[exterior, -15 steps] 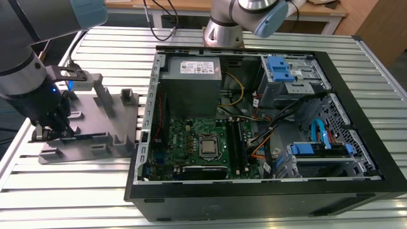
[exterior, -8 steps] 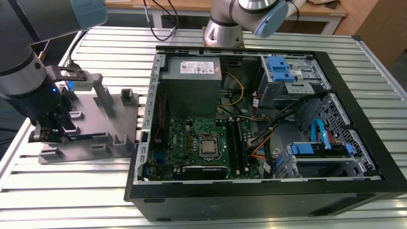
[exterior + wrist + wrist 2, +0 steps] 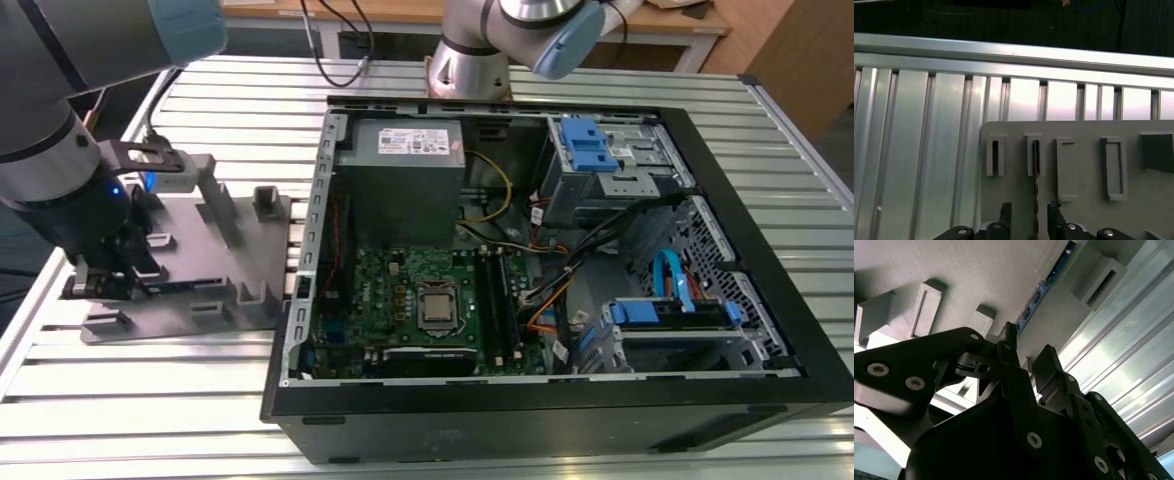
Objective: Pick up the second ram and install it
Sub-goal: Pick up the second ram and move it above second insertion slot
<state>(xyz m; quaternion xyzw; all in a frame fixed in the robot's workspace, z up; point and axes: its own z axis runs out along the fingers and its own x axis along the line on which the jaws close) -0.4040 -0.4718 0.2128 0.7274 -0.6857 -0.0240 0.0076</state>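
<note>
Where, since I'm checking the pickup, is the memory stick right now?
In the first wrist view the memory stick stands on edge in a slot of the grey plate, between the fingers of the open gripper.

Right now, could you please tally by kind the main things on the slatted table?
Open computer case: 1
Grey moulded plate: 1
Ram stick standing in the plate: 1
Total: 3

A slatted aluminium table [image 3: 200, 385] carries a grey moulded plate [image 3: 247, 245] beside an open black computer case [image 3: 534, 425].
</note>
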